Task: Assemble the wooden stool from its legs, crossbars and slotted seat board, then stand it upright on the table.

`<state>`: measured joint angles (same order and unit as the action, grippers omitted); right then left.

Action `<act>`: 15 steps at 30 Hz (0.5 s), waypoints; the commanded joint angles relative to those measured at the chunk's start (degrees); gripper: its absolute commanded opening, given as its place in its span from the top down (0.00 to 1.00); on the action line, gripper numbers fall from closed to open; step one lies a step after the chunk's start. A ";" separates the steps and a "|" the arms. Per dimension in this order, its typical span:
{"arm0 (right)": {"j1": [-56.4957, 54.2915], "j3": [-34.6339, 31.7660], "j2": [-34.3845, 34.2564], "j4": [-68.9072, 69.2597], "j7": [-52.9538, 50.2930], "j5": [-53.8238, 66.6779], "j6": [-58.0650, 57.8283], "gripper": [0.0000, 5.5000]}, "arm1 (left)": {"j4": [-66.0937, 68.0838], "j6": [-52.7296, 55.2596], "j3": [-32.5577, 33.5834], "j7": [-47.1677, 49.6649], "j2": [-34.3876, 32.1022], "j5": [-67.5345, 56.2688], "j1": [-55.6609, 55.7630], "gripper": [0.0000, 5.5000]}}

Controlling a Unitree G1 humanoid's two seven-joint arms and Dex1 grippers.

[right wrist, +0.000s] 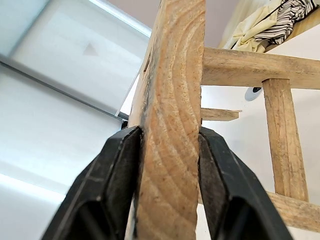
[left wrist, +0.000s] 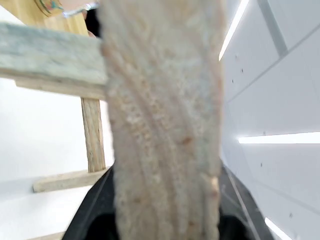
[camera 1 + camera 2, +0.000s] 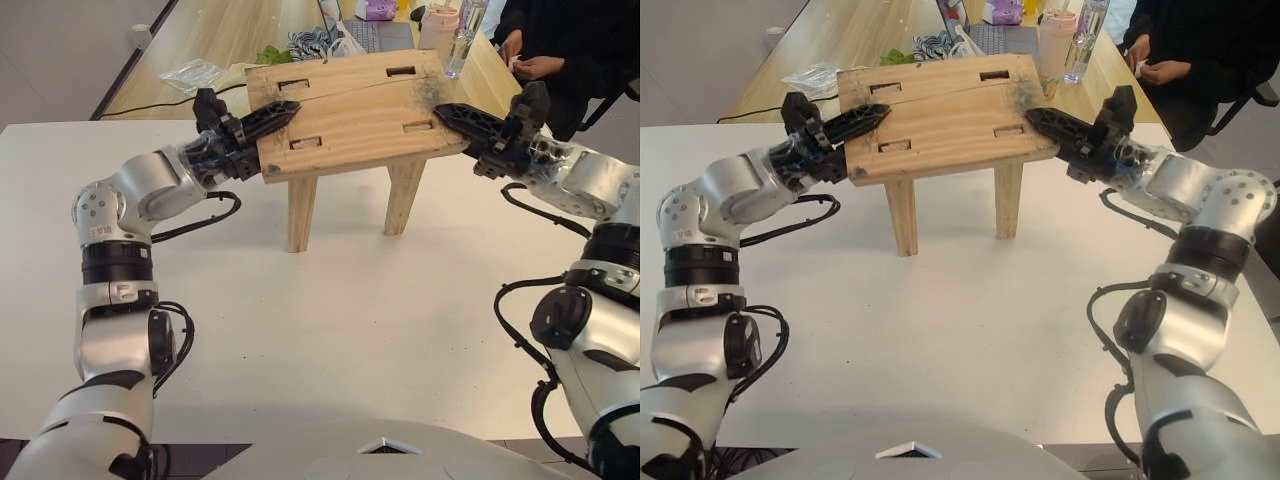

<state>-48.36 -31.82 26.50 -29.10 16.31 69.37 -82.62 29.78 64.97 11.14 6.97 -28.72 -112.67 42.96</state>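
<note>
— Office or lab, do you think?
— An office workroom. There's a white table (image 3: 330,330) in front and a long wooden desk (image 3: 220,35) behind with a laptop (image 3: 375,35), clear bottle (image 3: 463,45) and black cable (image 3: 150,105). Strip lights (image 2: 277,140) are set overhead.

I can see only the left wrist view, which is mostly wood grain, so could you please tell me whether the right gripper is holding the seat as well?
Observer: Yes, the right gripper is shut on the right edge of the seat, with one finger on each face.
Operator: Thank you. Is it standing on its legs?
Observer: It looks so. The seat is uppermost and the two front legs reach down to the table.
Operator: And where does my left gripper sit on it?
Observer: The left gripper clamps the seat's left edge, opposite the right one.
</note>
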 commanded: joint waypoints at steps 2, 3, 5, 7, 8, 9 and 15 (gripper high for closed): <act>-8.97 -0.76 -9.65 -4.75 -9.03 4.50 -9.49 0.71 | 23.34 -19.39 -1.80 8.27 0.15 24.35 11.80 0.77; -9.24 -1.09 -10.31 -5.08 -10.73 3.78 -9.10 0.71 | 25.20 -20.17 -2.50 6.27 0.60 25.93 12.99 0.77; -9.58 -1.94 -11.11 -6.18 -13.70 3.13 -8.18 0.64 | 28.28 -21.80 -3.12 3.45 1.23 28.28 14.57 0.67; -9.88 -3.10 -11.62 -7.43 -16.06 2.64 -7.53 0.58 | 31.16 -24.23 -2.03 1.60 1.88 30.56 15.79 0.62; -9.93 -3.77 -11.96 -7.67 -17.20 2.58 -7.36 0.54 | 32.75 -25.51 -0.95 0.59 2.26 32.00 16.52 0.59; -9.95 -4.51 -12.36 -7.62 -18.44 2.55 -7.15 0.51 | 34.29 -26.91 0.30 -0.59 2.60 33.59 17.30 0.56; -6.87 -7.19 -13.58 -0.97 -21.19 2.41 -1.63 0.34 | 36.68 -30.22 7.63 -9.13 3.05 43.62 19.10 0.41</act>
<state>-56.82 -38.14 13.75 -32.89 -4.46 71.88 -86.25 66.79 35.65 16.57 0.05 -25.57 -71.82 60.91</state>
